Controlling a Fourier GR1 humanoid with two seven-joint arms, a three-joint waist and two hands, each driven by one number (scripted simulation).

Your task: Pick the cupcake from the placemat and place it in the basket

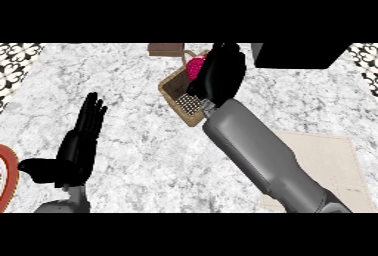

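My right hand (220, 72) hovers over the woven basket (176, 92) at the back of the counter. Its fingers curl round the cupcake (195, 68), of which only the pink frosting shows at the hand's left side. The cupcake is above the basket's far end; I cannot tell whether it touches the basket. The beige placemat (334, 165) lies at the right, partly under my right forearm, with nothing showing on it. My left hand (77, 147) rests open at the lower left, fingers up.
A dark box (299, 55) stands at the back right, close to the basket. A small brown object (166, 49) sits behind the basket. An orange-rimmed plate (7, 175) shows at the left edge.
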